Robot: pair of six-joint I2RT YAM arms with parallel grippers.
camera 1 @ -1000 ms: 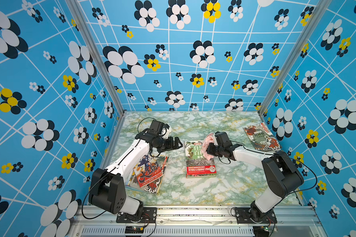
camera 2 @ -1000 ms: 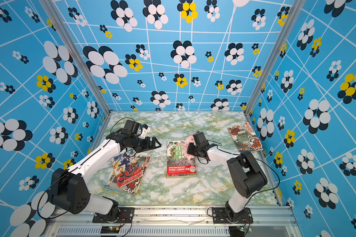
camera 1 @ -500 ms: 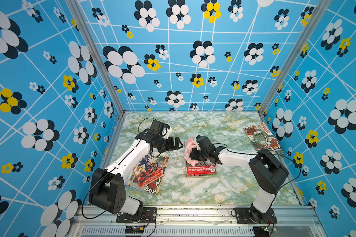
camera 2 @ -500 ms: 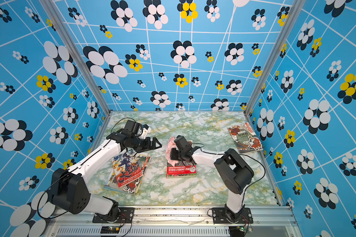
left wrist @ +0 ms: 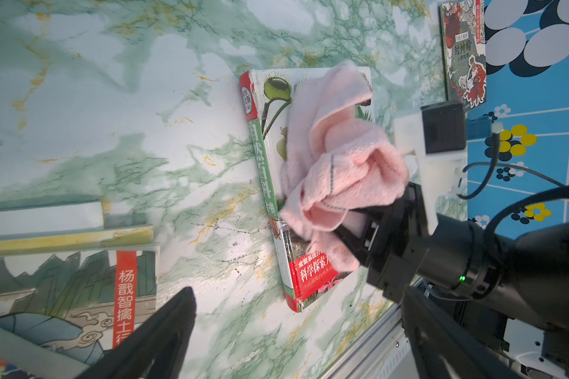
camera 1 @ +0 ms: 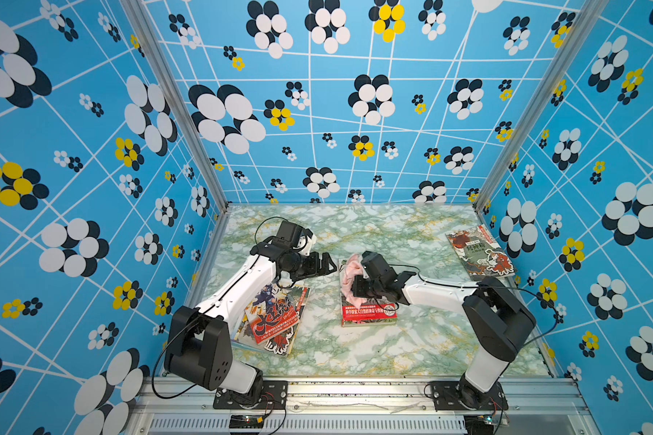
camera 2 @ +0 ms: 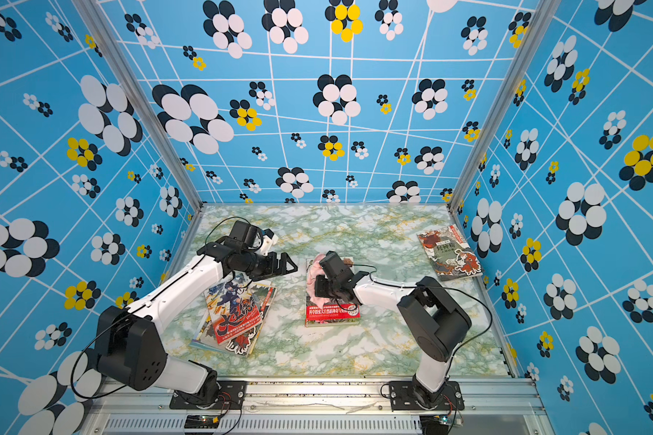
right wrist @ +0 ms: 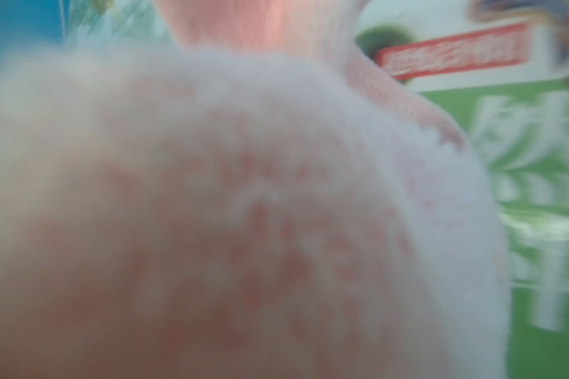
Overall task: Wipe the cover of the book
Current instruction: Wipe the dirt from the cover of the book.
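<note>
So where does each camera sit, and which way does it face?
Both top views: high in front, looking down on the table; both arms, left hand and right hand, show.
Left wrist: on the left arm, facing the book and pink cloth; its own open fingers and the right hand show.
Right wrist: on the right arm, close against the cloth; no arm shows.
Shared: book and cloth, in every view.

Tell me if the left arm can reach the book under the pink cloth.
Probably yes: the open left gripper hovers beside the book, only bare table between; the right gripper and pink cloth occupy much of the cover.
</note>
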